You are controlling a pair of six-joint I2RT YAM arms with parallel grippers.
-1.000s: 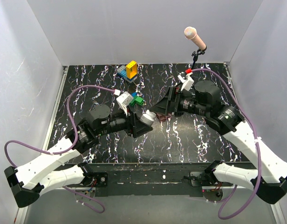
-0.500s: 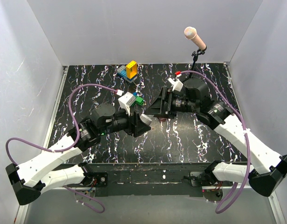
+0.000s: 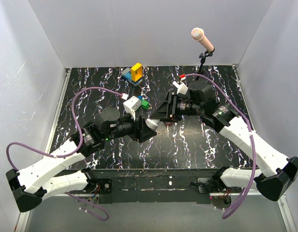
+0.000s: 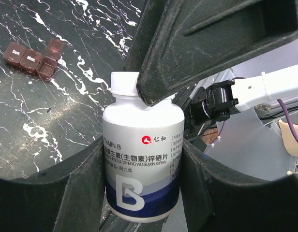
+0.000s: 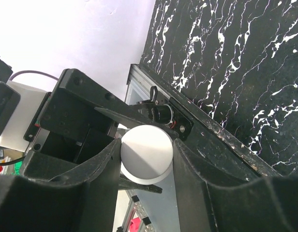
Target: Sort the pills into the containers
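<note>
My left gripper (image 3: 147, 128) is shut on the body of a white pill bottle (image 4: 141, 164) with a blue band and a large B, held above the table. My right gripper (image 5: 146, 151) is shut on the bottle's white cap (image 5: 146, 152), one finger lying across the cap (image 4: 124, 83) in the left wrist view. The two grippers meet at the bottle (image 3: 152, 124) near the table's middle. The brown pill box (image 4: 32, 60), some lids open, lies on the black marbled table behind the bottle. In the top view the right gripper (image 3: 157, 118) mostly hides the box.
Yellow and blue toy blocks (image 3: 134, 72) stand at the back of the table. A green block (image 3: 145, 103) lies just behind the left gripper. A microphone on a stand (image 3: 202, 39) rises at the back right. White walls enclose the table.
The right arm has swung left and its gripper has closed on the bottle's cap. The left gripper has shifted slightly with the bottle in it.
</note>
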